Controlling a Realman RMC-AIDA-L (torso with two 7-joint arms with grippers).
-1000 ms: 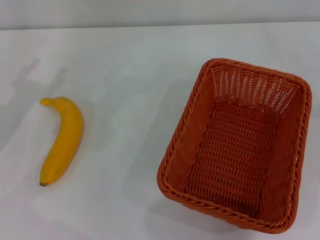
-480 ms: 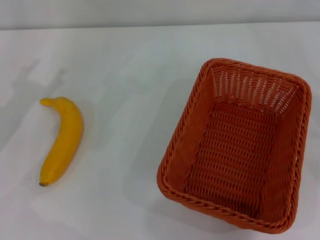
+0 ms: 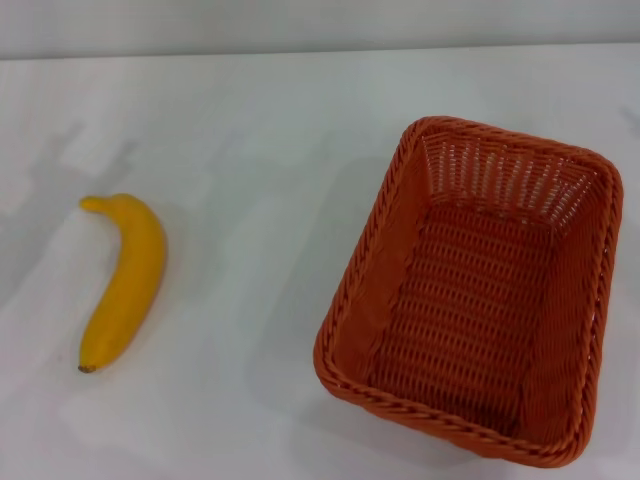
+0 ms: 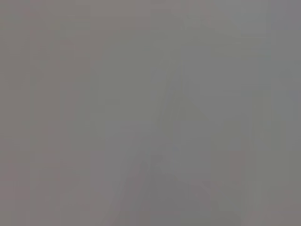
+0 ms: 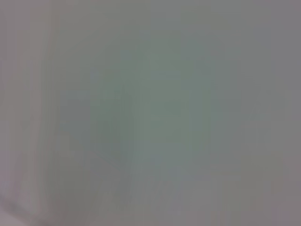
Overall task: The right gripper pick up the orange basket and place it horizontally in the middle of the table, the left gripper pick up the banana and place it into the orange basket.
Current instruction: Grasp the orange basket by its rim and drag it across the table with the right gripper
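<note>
banana (image 3: 124, 283) lying near the table's (image 3: 260, 150) left edge, orange basket (image 3: 478, 300) empty toward the right front corner, well apart, neither gripper visible so can't tell their state

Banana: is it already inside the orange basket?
No, the banana lies on the bare table well apart from the empty orange basket.

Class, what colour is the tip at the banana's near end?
Dark brown, on a yellow banana; the head view shows it best.
</note>
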